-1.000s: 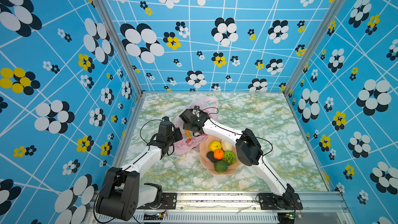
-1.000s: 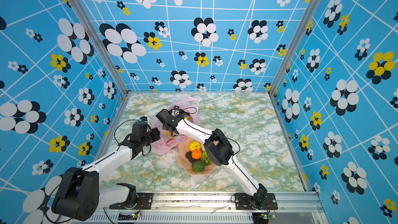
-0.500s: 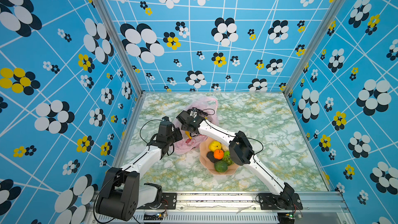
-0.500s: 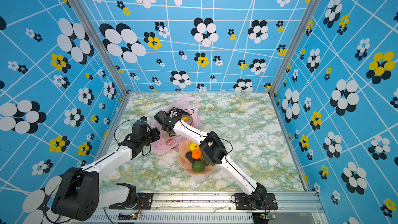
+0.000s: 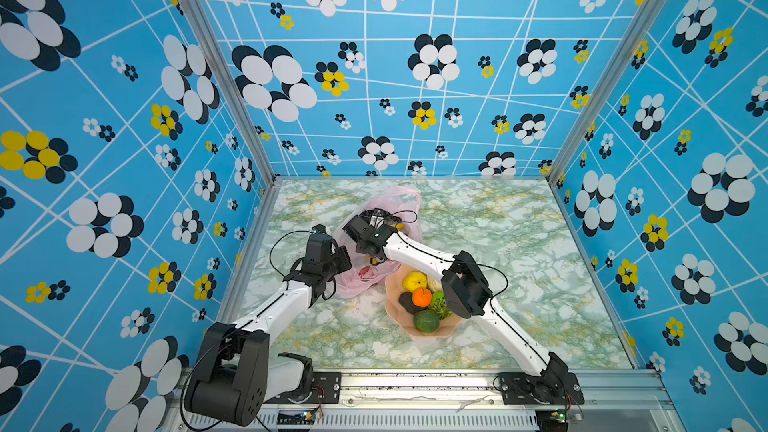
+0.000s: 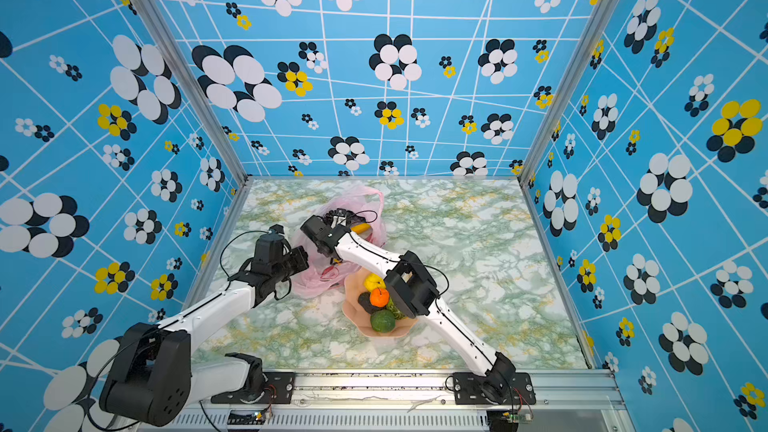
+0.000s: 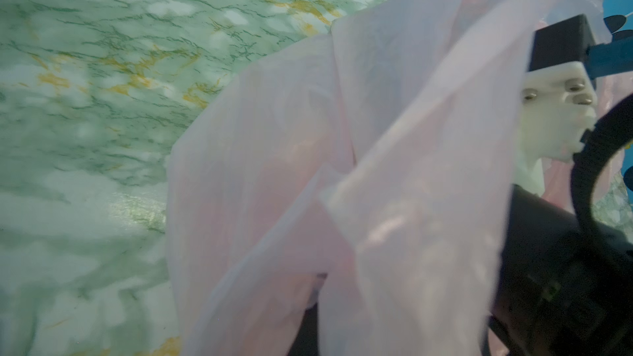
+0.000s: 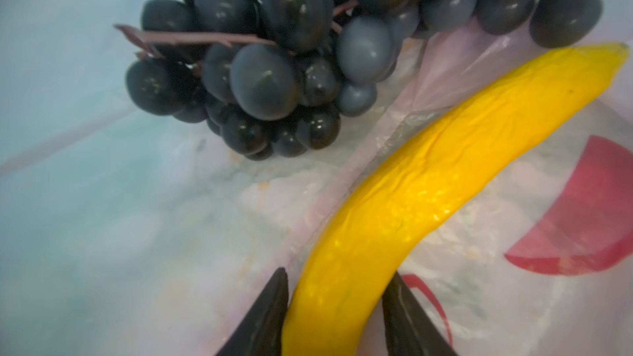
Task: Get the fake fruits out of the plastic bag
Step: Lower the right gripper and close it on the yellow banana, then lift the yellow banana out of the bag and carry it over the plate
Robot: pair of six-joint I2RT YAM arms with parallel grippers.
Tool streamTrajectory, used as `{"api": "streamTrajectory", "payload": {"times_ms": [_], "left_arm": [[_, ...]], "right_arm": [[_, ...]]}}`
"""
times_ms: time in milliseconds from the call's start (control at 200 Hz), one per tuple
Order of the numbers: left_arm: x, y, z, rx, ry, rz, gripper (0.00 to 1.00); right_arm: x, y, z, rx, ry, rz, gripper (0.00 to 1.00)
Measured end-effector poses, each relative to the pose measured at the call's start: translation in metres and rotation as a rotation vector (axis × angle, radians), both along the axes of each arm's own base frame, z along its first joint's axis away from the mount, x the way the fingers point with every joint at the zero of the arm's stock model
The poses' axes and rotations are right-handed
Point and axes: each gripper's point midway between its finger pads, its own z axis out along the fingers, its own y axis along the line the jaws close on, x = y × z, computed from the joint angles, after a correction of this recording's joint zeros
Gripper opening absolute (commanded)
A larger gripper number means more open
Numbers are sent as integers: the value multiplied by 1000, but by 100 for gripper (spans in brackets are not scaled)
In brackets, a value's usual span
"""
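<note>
Inside the thin pink plastic bag (image 5: 400, 198), pinched by the clenched left hand (image 5: 345, 257), the long yellow plastic banana (image 8: 428, 179) is being clasped by the right hand (image 8: 339, 272); the bag should be kept out of that grip.

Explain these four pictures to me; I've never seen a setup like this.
Two white robot arms stand at a marble-patterned table inside a flowered booth. Two pictures look down from two overhead cameras; the other two come from cameras on the arms' wrists. On the table lie a pink plastic bag and a peach bowl holding several fake fruits. The left gripper, jaws shut, seems to pinch the bag's edge, so pink film fills its wrist view. The right gripper reaches inside the bag: its jaws stand against both sides of a yellow banana, with dark grapes beside it.
</note>
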Motion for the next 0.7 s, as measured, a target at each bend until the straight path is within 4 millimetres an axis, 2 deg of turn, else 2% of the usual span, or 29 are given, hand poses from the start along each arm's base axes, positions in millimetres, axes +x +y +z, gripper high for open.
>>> {"api": "streamTrajectory", "payload": {"times_ms": [265, 485, 700], "left_arm": [[0, 1, 0, 2, 0, 3, 0], [0, 1, 0, 2, 0, 3, 0], [0, 0, -2, 3, 6, 2, 0]], "right_arm": [[1, 5, 1, 19, 4, 20, 28], [0, 10, 6, 42, -3, 44, 27], [0, 18, 35, 115, -26, 65, 28]]}}
